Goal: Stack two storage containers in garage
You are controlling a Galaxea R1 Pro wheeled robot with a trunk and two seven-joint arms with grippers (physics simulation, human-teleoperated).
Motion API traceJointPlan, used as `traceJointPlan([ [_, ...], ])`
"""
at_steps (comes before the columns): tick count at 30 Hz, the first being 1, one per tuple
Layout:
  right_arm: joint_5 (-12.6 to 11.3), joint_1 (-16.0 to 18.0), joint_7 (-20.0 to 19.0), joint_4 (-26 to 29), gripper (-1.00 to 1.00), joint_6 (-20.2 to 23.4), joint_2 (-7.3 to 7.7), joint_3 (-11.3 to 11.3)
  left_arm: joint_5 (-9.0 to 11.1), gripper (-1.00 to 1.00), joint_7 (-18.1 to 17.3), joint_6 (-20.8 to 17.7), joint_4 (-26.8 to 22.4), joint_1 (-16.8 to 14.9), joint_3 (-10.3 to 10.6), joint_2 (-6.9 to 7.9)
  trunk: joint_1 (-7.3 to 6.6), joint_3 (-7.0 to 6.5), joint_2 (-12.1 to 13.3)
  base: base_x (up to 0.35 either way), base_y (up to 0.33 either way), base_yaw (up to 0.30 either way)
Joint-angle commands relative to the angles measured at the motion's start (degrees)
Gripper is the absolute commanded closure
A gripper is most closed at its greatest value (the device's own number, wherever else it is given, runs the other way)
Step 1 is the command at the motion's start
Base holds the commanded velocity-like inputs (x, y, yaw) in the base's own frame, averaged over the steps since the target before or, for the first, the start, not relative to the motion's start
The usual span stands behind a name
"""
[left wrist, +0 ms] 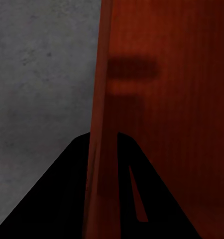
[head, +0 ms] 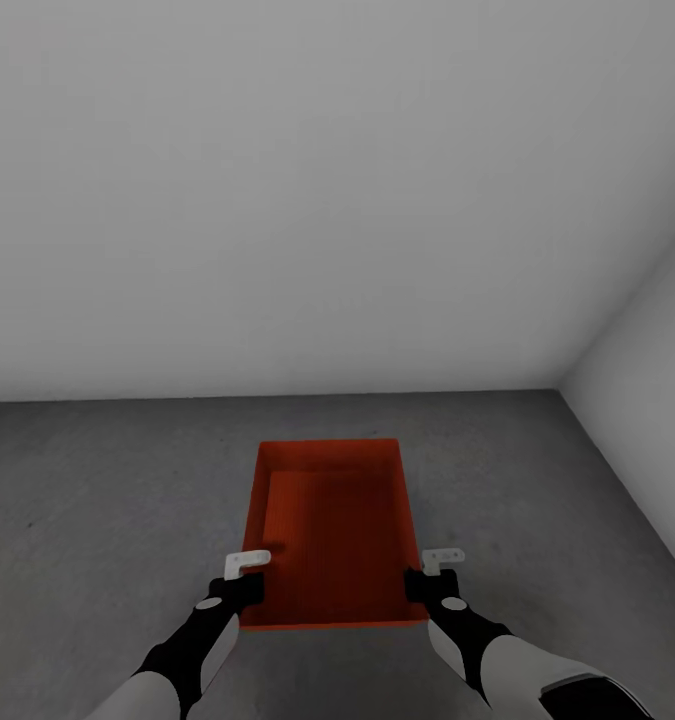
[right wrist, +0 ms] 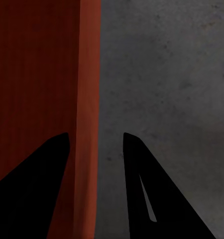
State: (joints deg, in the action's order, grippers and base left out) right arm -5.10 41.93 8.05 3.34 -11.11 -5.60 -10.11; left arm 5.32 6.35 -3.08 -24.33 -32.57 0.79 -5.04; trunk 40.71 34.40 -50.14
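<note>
One orange-red storage container (head: 332, 530) lies lengthwise in front of me, low over the dark grey garage floor (head: 107, 480); whether it rests on it I cannot tell. My left gripper (head: 247, 578) straddles its left wall near the close end. In the left wrist view that wall (left wrist: 104, 99) stands against the left finger of the left gripper (left wrist: 103, 142), with a gap before the right one. My right gripper (head: 429, 578) straddles the right wall. The right wrist view shows the right gripper (right wrist: 96, 137) with the container wall (right wrist: 87, 74) against one finger and a strip of floor (right wrist: 167, 74) visible before the other.
A plain white wall (head: 327, 200) stands ahead, and a second white wall (head: 647, 350) meets it in a corner at the right. Mottled concrete extends to the left and around the container.
</note>
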Motion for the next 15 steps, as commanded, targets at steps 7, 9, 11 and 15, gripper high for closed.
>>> traceJointPlan([
  [7,-0.4,0.0,0.0,-0.1,1.00,0.0,-0.29,2.4,0.8,1.00,3.9,-0.3,-0.4,0.0,-1.2,-0.05,1.55,1.31,-2.9,0.000,0.000,0.000],
  [9,-0.4,0.0,0.0,-0.1,1.00,0.0,-0.29,2.4,0.8,1.00,3.9,-0.3,-0.4,0.0,-1.2,-0.05,1.99,1.67,-3.7,0.000,0.000,0.000],
  [11,-0.4,0.0,0.0,-0.1,1.00,-0.1,-0.34,2.4,0.8,1.00,3.9,-0.3,-0.4,0.0,-1.2,-0.05,2.43,2.03,-4.5,0.000,0.000,0.000],
  [15,-0.4,0.0,0.0,-0.1,1.00,0.0,-0.30,2.4,0.8,1.00,3.9,-0.3,-0.4,0.0,-1.2,-0.05,3.31,2.75,-6.1,0.000,0.000,0.000],
])
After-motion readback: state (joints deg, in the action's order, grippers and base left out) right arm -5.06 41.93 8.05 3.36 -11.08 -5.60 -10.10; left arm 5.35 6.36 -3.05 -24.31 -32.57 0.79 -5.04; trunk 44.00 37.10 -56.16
